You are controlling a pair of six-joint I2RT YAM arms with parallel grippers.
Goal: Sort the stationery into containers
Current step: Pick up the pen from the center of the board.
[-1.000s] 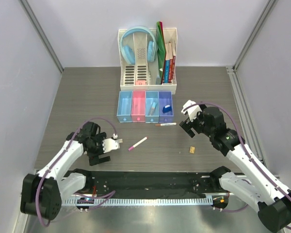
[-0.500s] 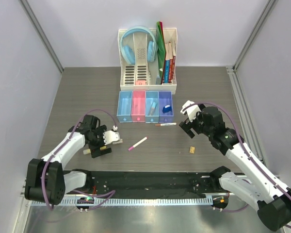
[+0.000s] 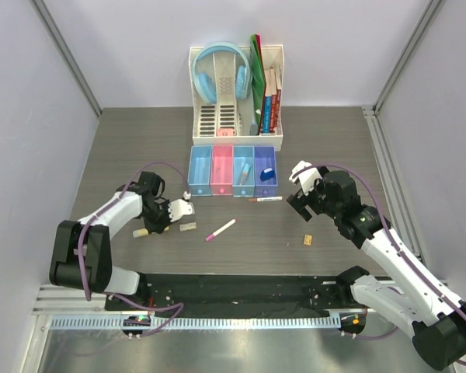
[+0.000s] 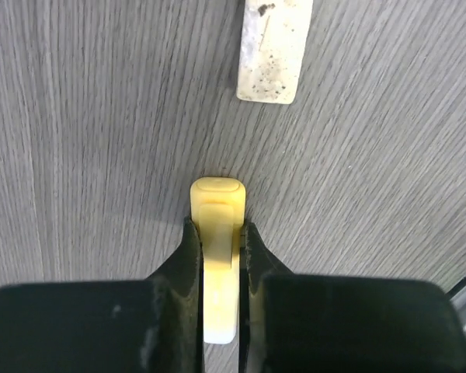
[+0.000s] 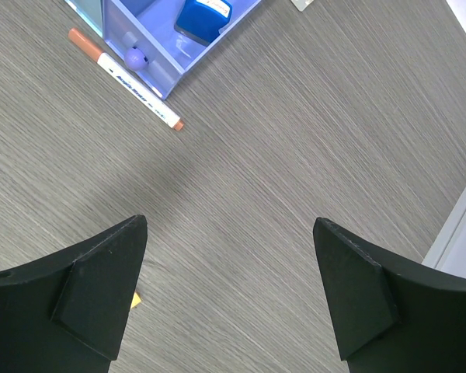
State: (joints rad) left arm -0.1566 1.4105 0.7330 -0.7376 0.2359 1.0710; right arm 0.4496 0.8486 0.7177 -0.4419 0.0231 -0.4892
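My left gripper point(image 4: 216, 227) is shut on the yellow highlighter point(image 4: 217, 198), which lies flat on the table; its fingers point(image 4: 188, 249) press both sides. From above, the left gripper point(image 3: 160, 224) covers most of the highlighter point(image 3: 140, 231). A grey block point(image 4: 274, 48) point(image 3: 188, 226) lies just beyond it. The pink-tipped pen point(image 3: 220, 230) rests mid-table. A white marker point(image 3: 265, 200) point(image 5: 124, 78) lies in front of the row of containers point(image 3: 199, 189). A tan block point(image 3: 307, 240) sits near my right gripper point(image 3: 296, 189) point(image 5: 229, 225), which hangs open over bare table.
A blue block point(image 5: 203, 15) lies in the purple bin point(image 3: 266, 187), and a grey item point(image 3: 245, 172) in the light-blue bin. The white organiser point(image 3: 210, 116) with headphones point(image 3: 221, 70) and books point(image 3: 268, 97) stands behind. Side walls border the table.
The left gripper slid forward over the yellow highlighter and went from wide open to shut on it. The right arm stayed put.
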